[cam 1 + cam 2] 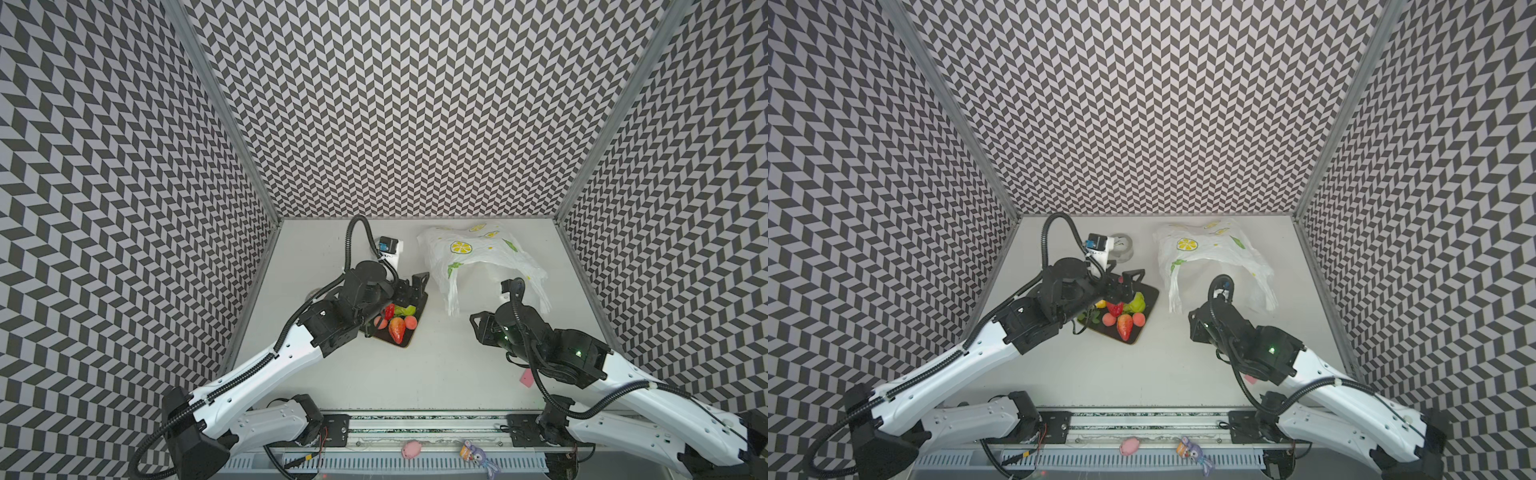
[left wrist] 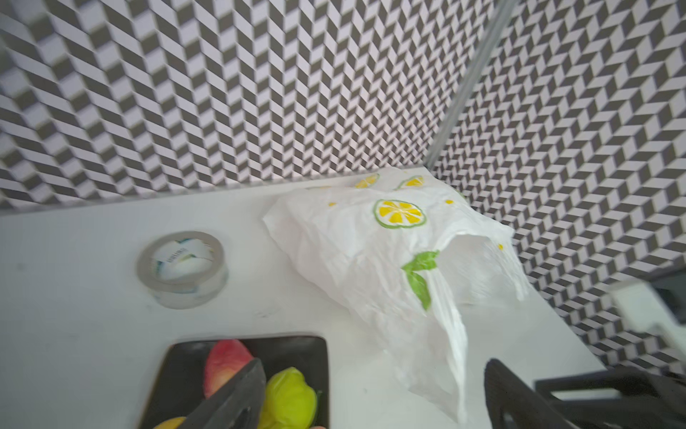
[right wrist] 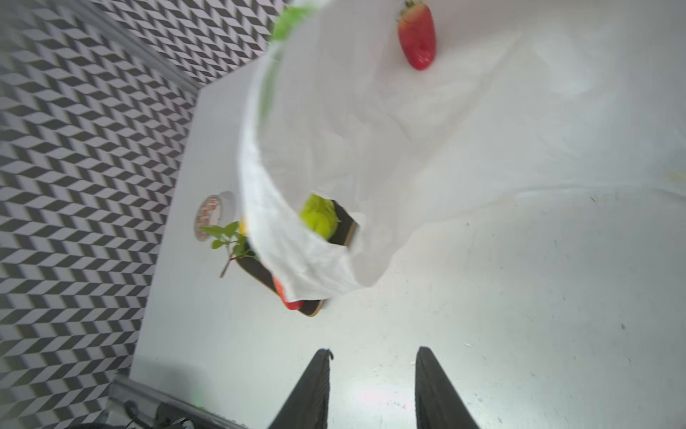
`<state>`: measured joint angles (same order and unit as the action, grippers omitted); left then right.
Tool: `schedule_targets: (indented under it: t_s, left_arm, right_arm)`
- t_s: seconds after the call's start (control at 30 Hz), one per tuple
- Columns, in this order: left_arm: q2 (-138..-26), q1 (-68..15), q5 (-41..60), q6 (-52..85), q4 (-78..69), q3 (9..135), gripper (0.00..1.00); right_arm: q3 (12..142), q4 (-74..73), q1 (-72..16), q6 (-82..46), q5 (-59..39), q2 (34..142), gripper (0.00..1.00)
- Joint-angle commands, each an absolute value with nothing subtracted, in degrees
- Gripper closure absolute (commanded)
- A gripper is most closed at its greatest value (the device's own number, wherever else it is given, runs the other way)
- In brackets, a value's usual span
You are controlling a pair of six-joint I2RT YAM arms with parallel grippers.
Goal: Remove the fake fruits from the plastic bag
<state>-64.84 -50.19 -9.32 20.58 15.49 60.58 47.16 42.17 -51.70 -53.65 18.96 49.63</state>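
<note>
Backdrop: black-and-white chevron walls close in a pale grey worktop on three sides in both top views.
Arms: two, white and black, each ending in one tool.
Bag count: one plastic bag, white with lemon slices and green leaves. It lies crumpled at the upper right of the worktop, with its handles trailing toward the lower edge of the frame.
Tray count: one black tray, centre-left, left of the bag and apart from it.
Tray load: six fake fruits in a top view. They are one large strawberry, one smaller red fruit, two peaches, one green pear and one lemon with a leafy sprig.
Bag load: one lone strawberry shows in the right wrist view, lying on white plastic inside the bag's open mouth.
Left tool: released, fingers spread wide, grasping nothing. It hangs over the upper end of the tray, just above the pear and the smaller red fruit, with the bag to its right and apart.
Right tool: the two fingers stand parted with only bare worktop between them, grasping nothing. It faces the bag's mouth, and the lone strawberry lies well beyond the fingertips.
Extras: one clear tape roll above the tray near the back wall. One pink pig and one purple toy lie at the lower edge.
</note>
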Motion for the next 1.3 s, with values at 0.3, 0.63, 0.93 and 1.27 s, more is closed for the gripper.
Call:
schedule_targets:
  t_s: [0.3,0.63,0.93,1.27]
  left_arm:
    - [-77.56,-57.86,-13.0,25.92,20.2,69.15,0.0]
    - [-90.61,-58.78,-20.29,31.38,29.86,80.13,0.0]
    - [-93.8,-58.88,-22.15,31.64,29.08,81.81,0.17]
    - [-94.32,-58.54,-23.42,29.65,27.55,81.58,0.73]
  right_arm:
    - [35.98,29.19,-42.47,-58.76,11.05,47.79,0.63]
    - [33.5,27.95,-41.55,-58.55,9.69,47.04,0.63]
    - [32.93,26.22,-41.26,-59.1,8.74,47.8,0.63]
    - [32.29,11.53,-38.01,-63.64,6.22,52.41,0.65]
